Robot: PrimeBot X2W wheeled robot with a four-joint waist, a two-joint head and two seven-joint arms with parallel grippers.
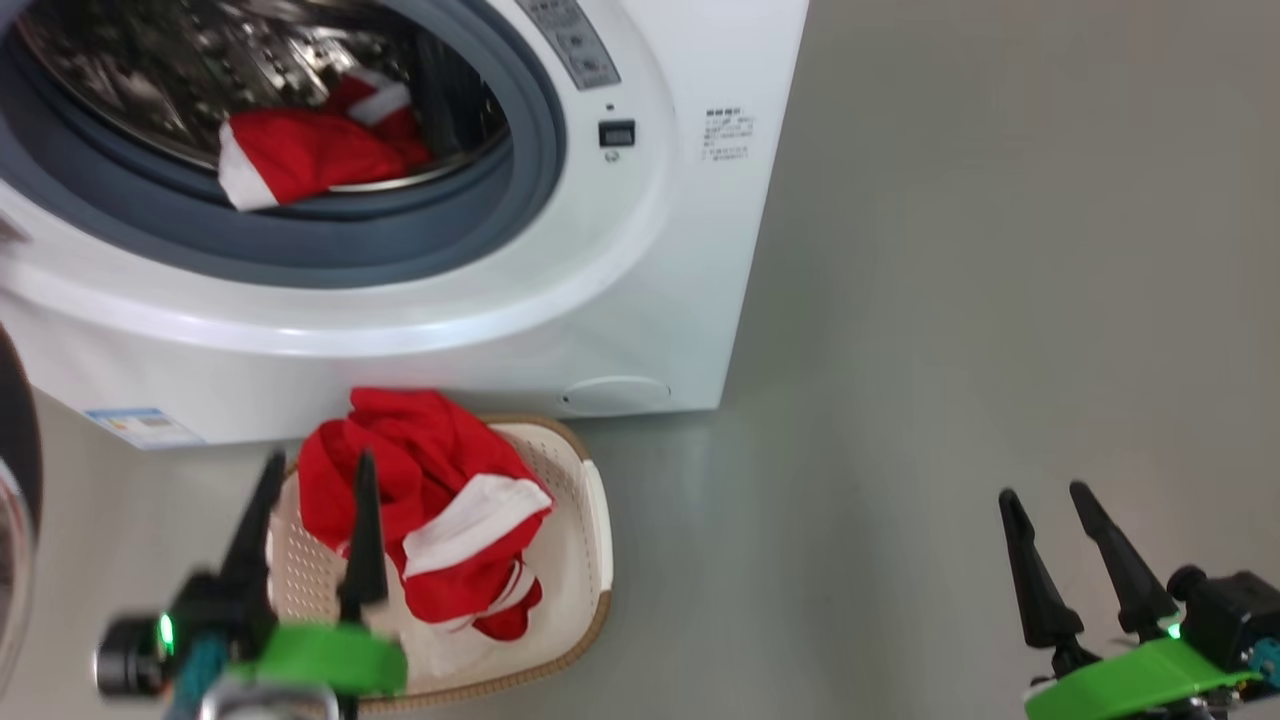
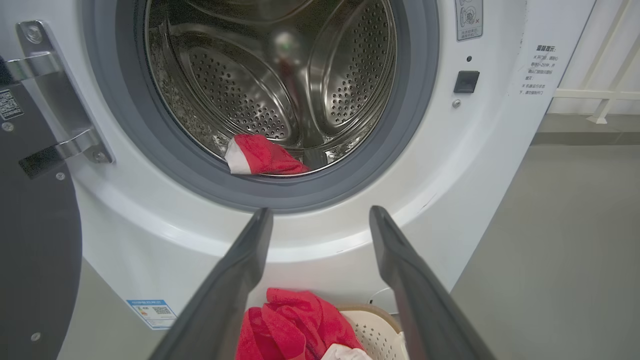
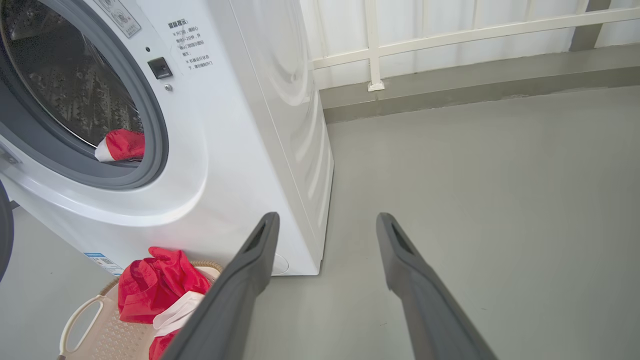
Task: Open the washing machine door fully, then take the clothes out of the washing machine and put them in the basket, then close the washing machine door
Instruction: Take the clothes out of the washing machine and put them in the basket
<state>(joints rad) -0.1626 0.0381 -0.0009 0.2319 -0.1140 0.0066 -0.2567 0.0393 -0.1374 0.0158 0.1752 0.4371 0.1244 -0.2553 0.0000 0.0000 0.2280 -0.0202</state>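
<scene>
Red fabric garments with white trim [image 1: 430, 500] lie heaped in the cream-white perforated plastic basket [image 1: 592, 520], lower centre-left of the head view, just beyond the left gripper [image 1: 320, 462], whose fingers stand wide apart and empty. Another red-and-white garment [image 1: 310, 150] lies inside the white front-loading washing machine [image 1: 640, 290], upper left. The right gripper [image 1: 1043, 492], lower right, hangs over grey floor [image 1: 950, 300], well apart from the basket, fingers pointing up-frame, spread wide, empty.

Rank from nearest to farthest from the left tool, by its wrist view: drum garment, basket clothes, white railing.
1. Basket clothes, directly below the left tool.
2. Drum garment, ahead, mid-view.
3. White railing, far right background.
</scene>
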